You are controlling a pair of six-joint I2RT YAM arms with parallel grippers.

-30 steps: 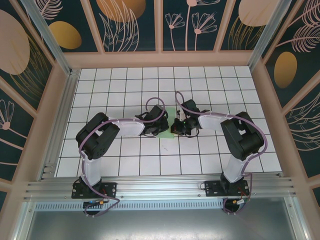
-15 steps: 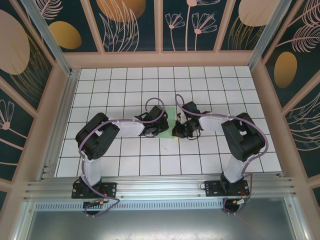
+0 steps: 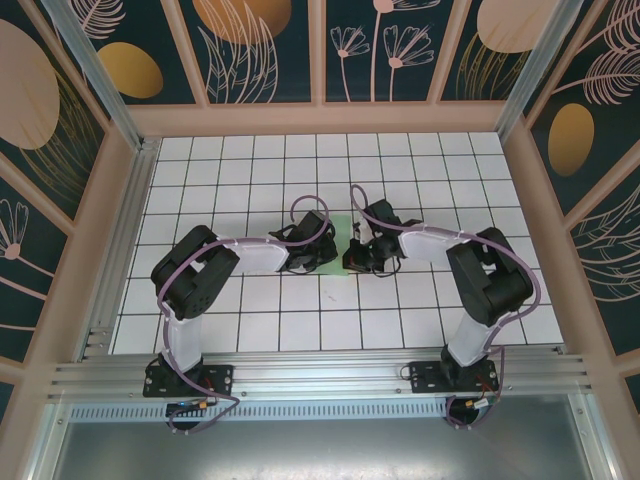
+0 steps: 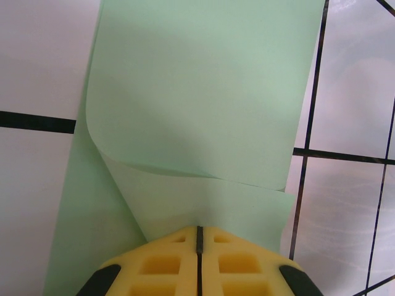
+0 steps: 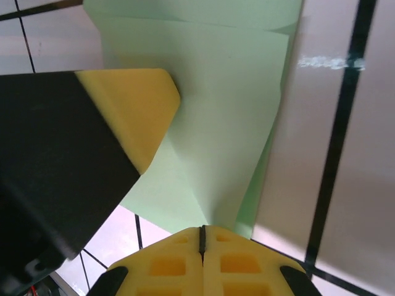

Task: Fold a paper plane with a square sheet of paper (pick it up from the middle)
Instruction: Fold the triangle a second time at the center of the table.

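Observation:
The square sheet of paper is light green and lies on the white tiles between both grippers, partly folded. In the left wrist view a flap of the sheet curls over a lower layer. Its crease runs into my left gripper, whose yellow jaws are shut on the sheet. My right gripper is shut on the sheet too, where two creases meet at its tips. From above, my left gripper and right gripper stand almost tip to tip. The left gripper's finger rests on the paper. A paper plane is out of view.
The table is a white tile grid with dark grout lines. Wooden rails and patterned walls enclose it. An aluminium frame carries both arm bases at the near edge. Purple cables loop over the wrists.
The right gripper has shifted slightly over the paper, first toward the near edge and then a little back. Its elbow has moved a bit to the right. The left arm holds still.

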